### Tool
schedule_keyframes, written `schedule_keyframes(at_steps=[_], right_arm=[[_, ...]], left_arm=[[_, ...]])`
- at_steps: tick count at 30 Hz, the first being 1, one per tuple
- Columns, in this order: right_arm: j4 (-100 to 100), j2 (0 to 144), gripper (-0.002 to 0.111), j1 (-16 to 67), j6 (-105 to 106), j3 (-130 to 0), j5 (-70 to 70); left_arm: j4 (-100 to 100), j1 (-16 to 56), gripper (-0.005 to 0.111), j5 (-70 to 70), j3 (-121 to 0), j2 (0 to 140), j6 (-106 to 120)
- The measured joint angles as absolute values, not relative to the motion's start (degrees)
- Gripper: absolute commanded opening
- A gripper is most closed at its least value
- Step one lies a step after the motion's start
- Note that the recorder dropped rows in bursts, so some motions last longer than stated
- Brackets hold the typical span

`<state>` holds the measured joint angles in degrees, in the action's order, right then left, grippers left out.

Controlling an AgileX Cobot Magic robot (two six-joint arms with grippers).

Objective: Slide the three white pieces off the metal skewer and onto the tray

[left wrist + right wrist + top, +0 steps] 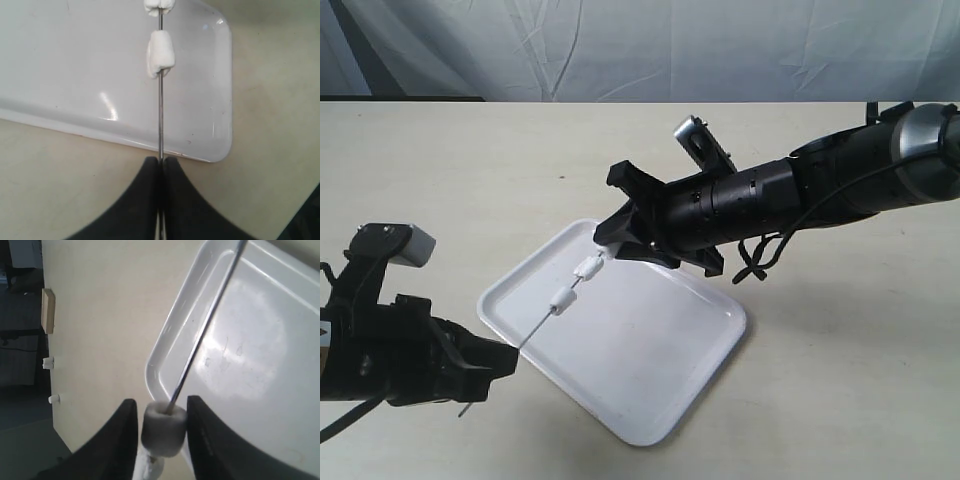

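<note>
The thin metal skewer (535, 328) slants up from my left gripper (505, 358) to my right gripper (610, 242), over the white tray (650, 360). Three white pieces show on it in the exterior view, two lower ones (562, 296) and an upper one (588, 268) at the right fingertips. The left wrist view has my left gripper (160, 160) shut on the skewer (160, 120), two pieces (160, 55) over the tray (75, 60). The right wrist view has my right gripper (162, 401) partly open, its jaws flanking a piece (164, 430) on the skewer (205, 335), a thin gap on one side. Another white bit (152, 467) shows under it.
The tray (260, 340) lies near the front of a beige table. A black cable (755, 262) hangs under my right arm. A small wooden block (48, 311) and two tiny white bits (48, 362) sit at the table's edge. A pale cloth hangs behind the table.
</note>
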<state>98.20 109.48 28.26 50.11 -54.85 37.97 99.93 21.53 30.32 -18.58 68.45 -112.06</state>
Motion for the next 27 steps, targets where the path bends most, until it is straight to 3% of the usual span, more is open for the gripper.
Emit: schedule_keyframes(at_steps=[7,27], right_arm=[[98.0,109.5,0.005,28.3,50.1,-54.9,39.3],[98.6,109.5,0.005,28.4,50.2,-54.9,38.0]], left_arm=[[99.9,21.5,0.0,29.3,-18.6,68.4,-112.1],[99.3,21.5,0.0,29.6,-17.3,68.4,-113.0]])
